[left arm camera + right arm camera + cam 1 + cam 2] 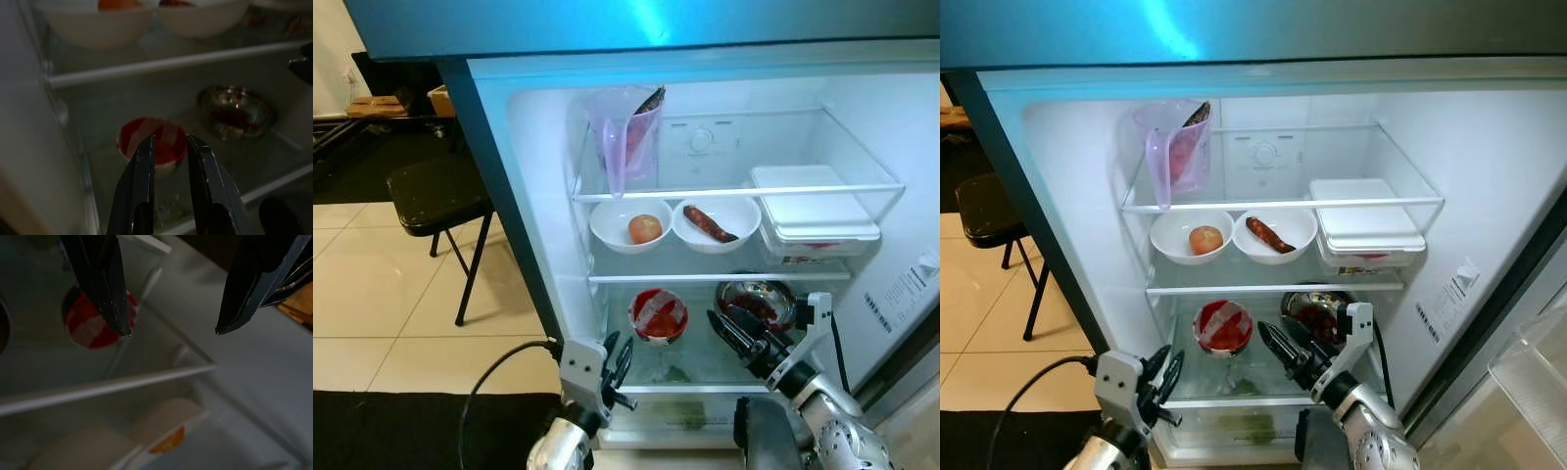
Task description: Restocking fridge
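Observation:
The fridge point(548, 196) stands open in front of me. On its lower glass shelf sit a red bowl under clear wrap point(658, 313) and a shiny metal bowl of dark red food point(759, 299). My right gripper point(724, 331) is open just in front of the metal bowl, holding nothing; the right wrist view has the red bowl point(93, 328) beyond its fingertips. My left gripper point(619, 367) hovers low at the fridge's front left, fingers a little apart and empty. From the left wrist, this gripper point(171, 142) points at the red bowl point(166, 129).
The middle shelf holds two white bowls, one with a round orange fruit point(645, 228), one with a brown sausage-like piece point(708, 223). A purple jug point(625, 137) sits higher, and a white lidded box point(813, 211) sits beside the bowls. A black chair point(435, 191) stands left; the fridge door point(1528, 372) is right.

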### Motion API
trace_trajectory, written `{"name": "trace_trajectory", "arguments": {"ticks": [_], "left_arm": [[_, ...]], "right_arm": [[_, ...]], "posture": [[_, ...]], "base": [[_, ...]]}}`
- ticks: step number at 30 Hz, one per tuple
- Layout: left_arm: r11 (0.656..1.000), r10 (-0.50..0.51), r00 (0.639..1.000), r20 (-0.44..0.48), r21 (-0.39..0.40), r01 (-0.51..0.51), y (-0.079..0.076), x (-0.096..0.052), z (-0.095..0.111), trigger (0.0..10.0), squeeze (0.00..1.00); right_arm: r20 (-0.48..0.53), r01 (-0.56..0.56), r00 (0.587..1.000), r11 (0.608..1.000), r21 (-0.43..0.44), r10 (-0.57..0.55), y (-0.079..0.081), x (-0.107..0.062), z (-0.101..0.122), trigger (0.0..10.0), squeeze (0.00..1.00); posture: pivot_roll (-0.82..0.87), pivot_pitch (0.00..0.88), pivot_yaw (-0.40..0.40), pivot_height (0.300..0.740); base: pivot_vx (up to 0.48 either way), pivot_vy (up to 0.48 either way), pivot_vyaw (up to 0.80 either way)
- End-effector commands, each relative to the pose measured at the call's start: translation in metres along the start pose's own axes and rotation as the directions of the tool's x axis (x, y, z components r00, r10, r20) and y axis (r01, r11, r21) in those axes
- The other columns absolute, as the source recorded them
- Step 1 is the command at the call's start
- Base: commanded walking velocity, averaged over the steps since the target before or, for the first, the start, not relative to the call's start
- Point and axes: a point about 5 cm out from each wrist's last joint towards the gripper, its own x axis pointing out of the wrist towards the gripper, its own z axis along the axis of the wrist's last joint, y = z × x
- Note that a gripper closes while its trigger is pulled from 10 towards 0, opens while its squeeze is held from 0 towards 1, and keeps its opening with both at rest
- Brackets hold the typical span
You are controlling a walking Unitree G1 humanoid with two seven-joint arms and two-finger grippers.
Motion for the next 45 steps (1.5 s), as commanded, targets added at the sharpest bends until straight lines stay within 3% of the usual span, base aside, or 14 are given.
{"name": "trace_trajectory", "arguments": {"ticks": [1,11,15,34,45], "left_arm": [[0.999,0.028,0.999,-0.027,0.02,-0.028,0.007,-0.003,-0.005,10.0,0.0],[0.999,0.038,0.999,-0.039,0.019,-0.037,0.009,-0.003,-0.007,10.0,0.0],[0.997,0.062,0.994,-0.087,0.051,-0.058,0.011,0.004,-0.014,10.0,0.0],[0.995,0.067,0.995,-0.078,0.079,-0.061,0.007,0.015,-0.014,10.0,0.0],[0.995,0.061,0.996,-0.065,0.087,-0.056,0.006,0.016,-0.013,10.0,0.0]], "right_arm": [[-0.016,0.004,1.0,1.0,-0.01,-0.004,0.001,0.003,-0.003,10.0,0.0],[-0.022,0.006,1.0,1.0,-0.009,-0.006,0.001,0.003,-0.004,10.0,0.0],[-0.068,-0.038,0.997,0.999,0.003,0.038,0.004,0.004,-0.014,10.0,0.0],[-0.079,-0.077,0.994,0.997,-0.011,0.076,0.005,0.006,-0.016,10.0,0.0],[-0.114,-0.012,0.993,0.999,-0.032,0.009,-0.002,0.006,-0.022,10.0,0.0]], "posture": [[-0.02,0.0,0.015,0.476],[-0.02,0.0,0.014,0.476],[-0.02,0.0,0.005,0.496],[-0.03,0.0,0.006,0.551],[-0.03,0.0,0.005,0.581]], "base": [[0.0,0.0,0.0],[0.0,0.0,0.0],[0.0,0.0,0.0],[0.0,0.0,0.0],[0.0,0.0,0.0]]}}
